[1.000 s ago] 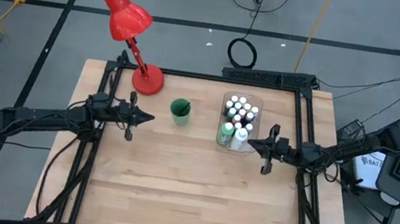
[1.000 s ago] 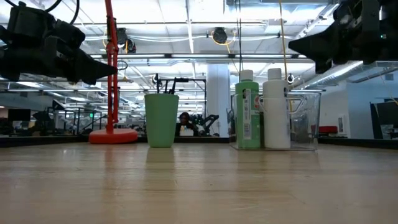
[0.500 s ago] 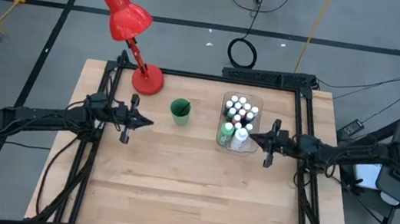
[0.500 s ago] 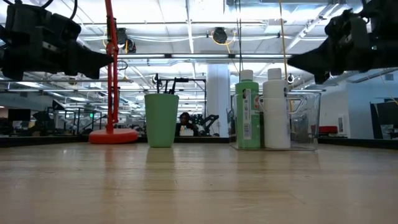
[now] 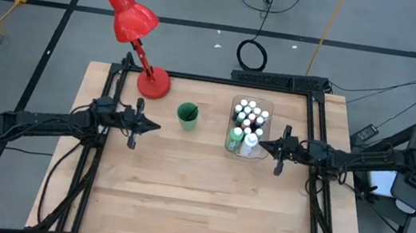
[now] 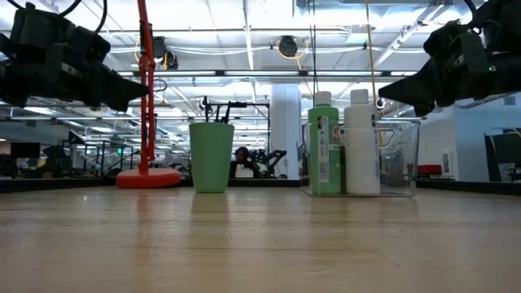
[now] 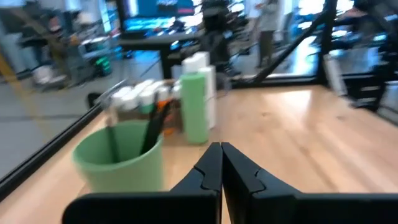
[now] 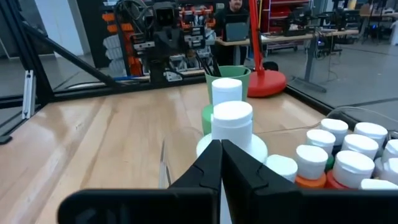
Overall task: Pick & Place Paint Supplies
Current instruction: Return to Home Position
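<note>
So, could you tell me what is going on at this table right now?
Nothing is being handled. The paint bottles stand in the clear tray and the brushes in the green cup. The left gripper, near the cup, and the right gripper, beside the tray, both hover shut and empty above the table.

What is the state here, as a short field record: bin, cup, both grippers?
clear bin: holds the green bottle and white bottle upright at its front end, small white-capped paint bottles behind them
green cup: left of the bin, apart from it, dark-handled brushes standing inside
left gripper: fingers shut, empty, raised above the table near the cup
right gripper: fingers shut, empty, raised beside the bin
red lamp: back-left corner
</note>
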